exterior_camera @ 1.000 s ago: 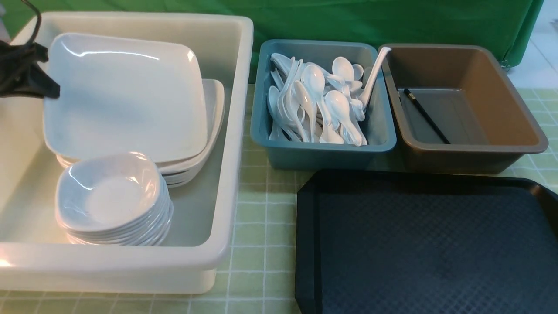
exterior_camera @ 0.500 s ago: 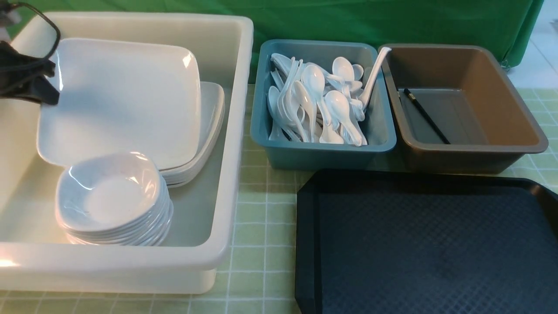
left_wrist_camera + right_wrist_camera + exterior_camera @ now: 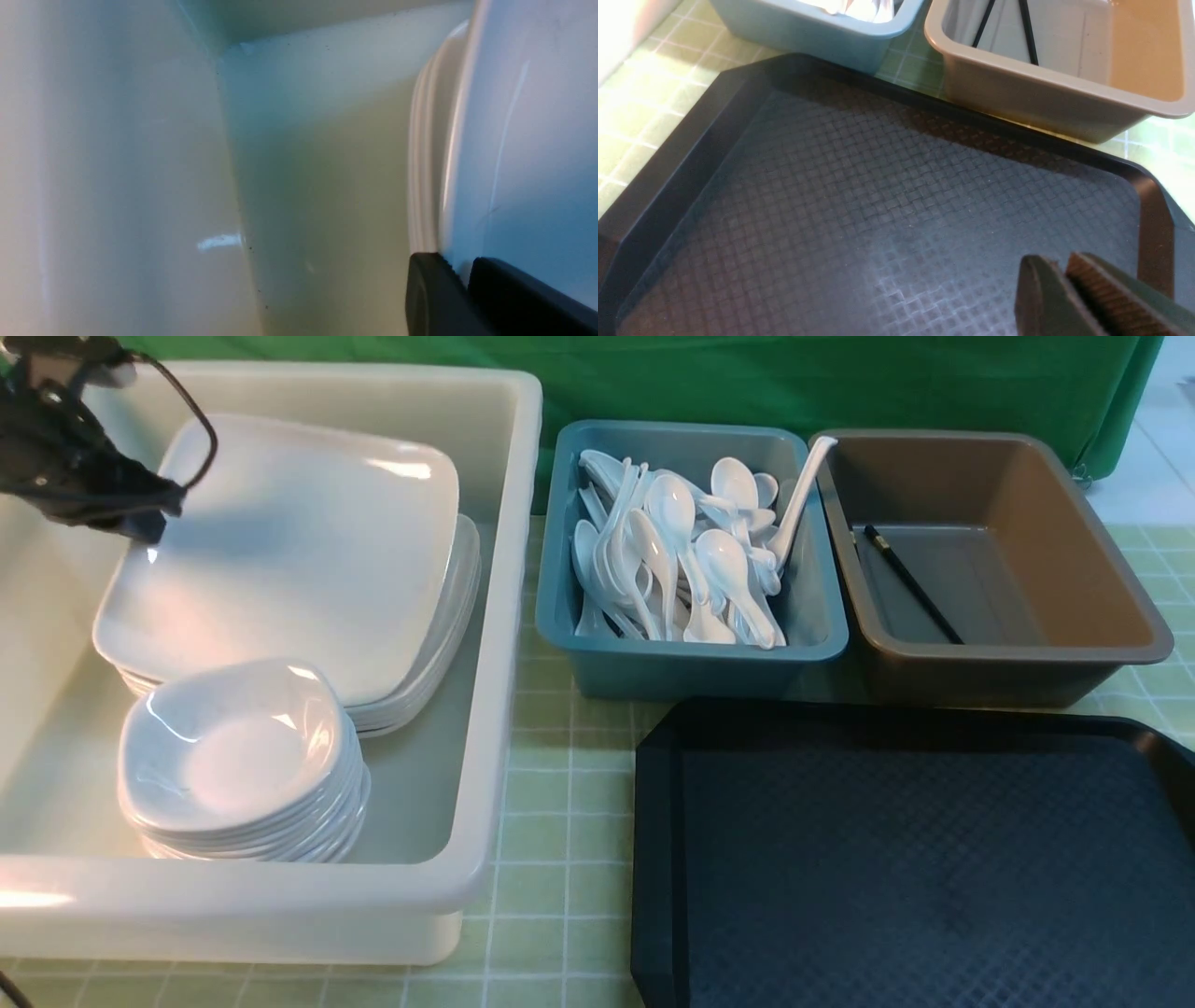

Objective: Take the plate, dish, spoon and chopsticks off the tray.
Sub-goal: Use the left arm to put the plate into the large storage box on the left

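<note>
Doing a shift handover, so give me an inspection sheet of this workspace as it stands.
Surface: green checked tablecloth; no spills seen.
Job's things: tray, nothing on its visible part; plate on top of the stack in the white tub; chopsticks in the brown bin; spoons heaped in the teal bin.
Clutter: small dishes stacked in the tub; ladle among the spoons.
Grippers: left gripper at the plate's rim, grip unclear; right gripper over the tray, jaws nearly together, holding nothing.
Cables: black cable looped by the left arm.
Surroundings: green backdrop.
</note>
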Available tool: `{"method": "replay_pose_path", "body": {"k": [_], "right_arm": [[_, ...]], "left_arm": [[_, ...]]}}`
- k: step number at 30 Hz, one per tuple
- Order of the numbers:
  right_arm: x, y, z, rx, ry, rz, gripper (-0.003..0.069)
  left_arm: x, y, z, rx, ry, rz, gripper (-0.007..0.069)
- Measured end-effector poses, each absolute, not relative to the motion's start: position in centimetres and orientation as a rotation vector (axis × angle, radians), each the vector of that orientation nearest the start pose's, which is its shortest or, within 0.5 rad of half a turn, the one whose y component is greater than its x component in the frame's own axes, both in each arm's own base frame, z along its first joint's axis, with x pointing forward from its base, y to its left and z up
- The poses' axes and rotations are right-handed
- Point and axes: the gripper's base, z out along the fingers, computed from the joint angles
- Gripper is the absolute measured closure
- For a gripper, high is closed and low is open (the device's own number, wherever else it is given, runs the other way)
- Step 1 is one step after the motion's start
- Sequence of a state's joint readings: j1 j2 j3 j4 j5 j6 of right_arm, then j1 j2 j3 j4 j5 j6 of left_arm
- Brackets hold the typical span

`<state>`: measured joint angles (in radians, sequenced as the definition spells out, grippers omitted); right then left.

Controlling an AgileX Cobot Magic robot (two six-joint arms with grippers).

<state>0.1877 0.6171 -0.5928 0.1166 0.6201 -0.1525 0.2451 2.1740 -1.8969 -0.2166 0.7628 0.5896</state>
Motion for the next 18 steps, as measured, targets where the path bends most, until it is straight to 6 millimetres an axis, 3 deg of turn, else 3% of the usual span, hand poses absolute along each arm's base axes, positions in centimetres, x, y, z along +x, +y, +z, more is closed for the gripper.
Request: {"method": "replay_pose_path", "body": {"k": [7, 14, 18], "right_arm": [[11.49, 2.81, 30.79, -0.300, 2.105, 0.149, 0.0587], [11.49, 2.81, 30.79, -0.299, 2.104, 0.149, 0.0581], [11.49, 2.81, 30.79, -0.299, 2.104, 0.149, 0.0577]], "left_arm": [[48.51, 10.90, 22.44, 0.364, 2.499, 0.150, 0.0517], [48.57, 10.68, 22.46, 0.275, 2.504, 0.112, 0.0302], [48.62, 10.12, 22.47, 0.234, 2.512, 0.079, 0.0230]]}}
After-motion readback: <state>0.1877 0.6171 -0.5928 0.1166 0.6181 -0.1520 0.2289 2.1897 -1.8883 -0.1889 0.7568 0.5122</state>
